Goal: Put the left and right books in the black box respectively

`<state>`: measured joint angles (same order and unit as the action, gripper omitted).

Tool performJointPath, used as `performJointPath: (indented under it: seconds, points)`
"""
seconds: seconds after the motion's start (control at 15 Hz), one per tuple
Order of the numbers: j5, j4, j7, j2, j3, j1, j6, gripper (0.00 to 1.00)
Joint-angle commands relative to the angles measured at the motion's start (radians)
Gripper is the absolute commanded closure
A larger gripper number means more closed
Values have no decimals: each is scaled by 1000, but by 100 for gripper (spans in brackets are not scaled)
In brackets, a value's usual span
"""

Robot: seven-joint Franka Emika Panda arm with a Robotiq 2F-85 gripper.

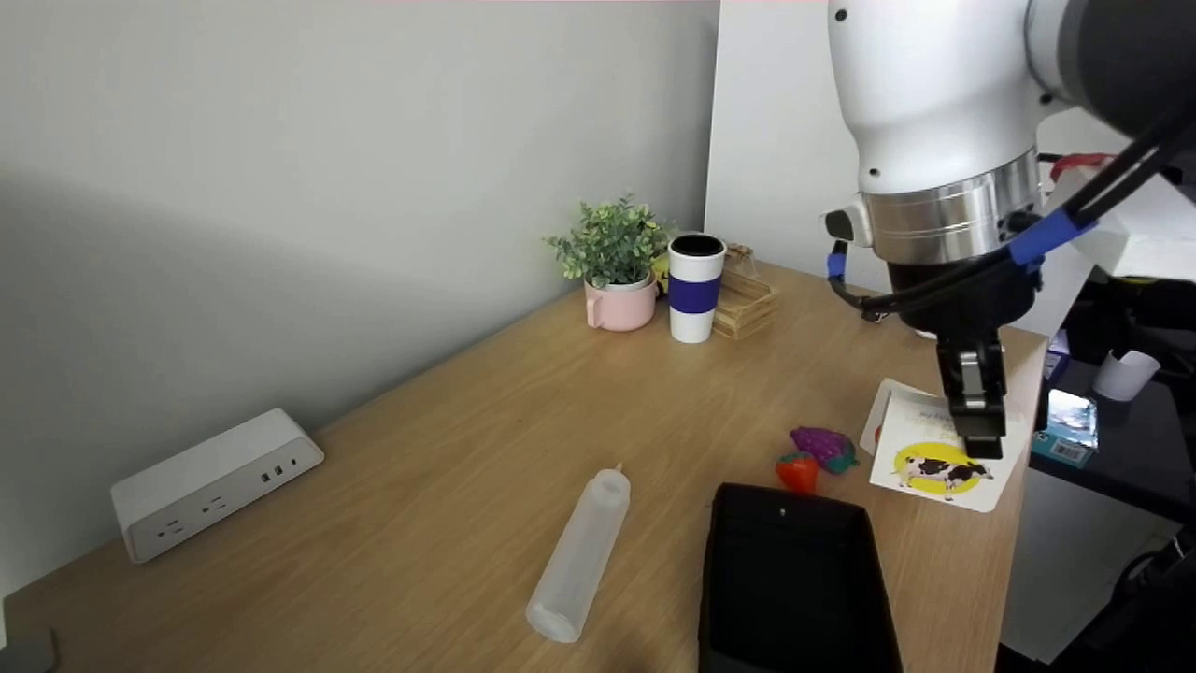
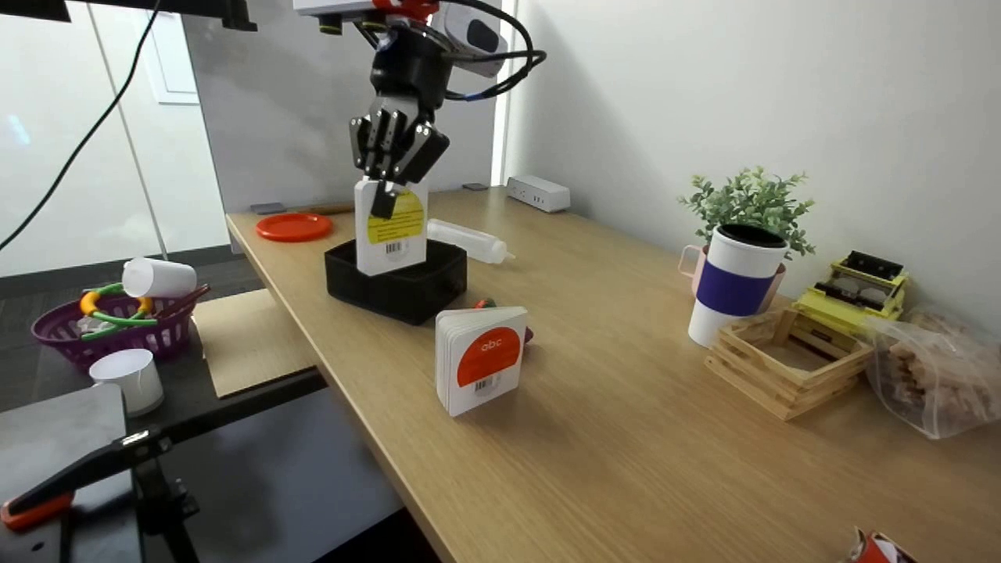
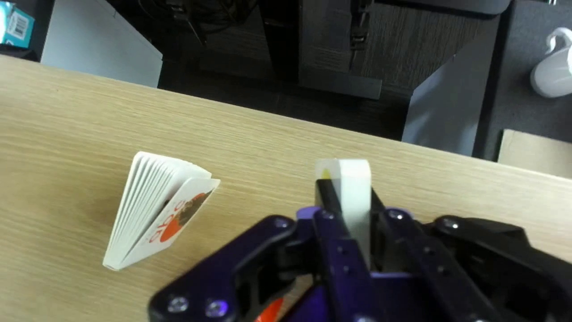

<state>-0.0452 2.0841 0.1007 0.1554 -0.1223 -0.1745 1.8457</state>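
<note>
My gripper (image 3: 346,192) is shut on the white booklet with the yellow picture (image 3: 357,197), gripping across its thickness. In an exterior view that booklet (image 1: 939,472) shows a cow on yellow. It hangs upright, and wood table shows below it in the wrist view. The gripper (image 2: 389,191) and booklet overlap the black box (image 2: 367,293) in an exterior view. In an exterior view the box (image 1: 794,579) stands apart, nearer the camera. The white booklet with the red picture (image 2: 477,360) stands upright, pages fanned, on the table; it also shows in the wrist view (image 3: 156,214).
A toy strawberry (image 1: 799,472) and a purple toy (image 1: 824,447) lie beside the box. A clear bottle (image 1: 579,556) lies on the table. A tumbler (image 1: 693,290), potted plant (image 1: 617,248) and wooden crate (image 2: 790,367) stand near the wall. The table edge (image 3: 277,118) is close.
</note>
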Motion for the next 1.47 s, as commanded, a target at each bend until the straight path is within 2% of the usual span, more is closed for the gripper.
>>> performJointPath:
  seconds: [0.0,0.2,0.27,0.6,0.67,0.87,1.4]
  points:
    - [-7,-12,-135,-45,-33,-5,-19,96]
    - [8,-17,-225,-52,-46,-4,-14,96]
    - [1,-13,-168,-47,-44,-7,-9,86]
    - [1,-14,-201,-47,-46,-7,-9,86]
    - [1,-14,-201,-47,-46,-7,-9,96]
    - [3,-4,-212,-46,-43,-2,16,96]
    - [-58,-180,-227,93,-57,-22,-8,96]
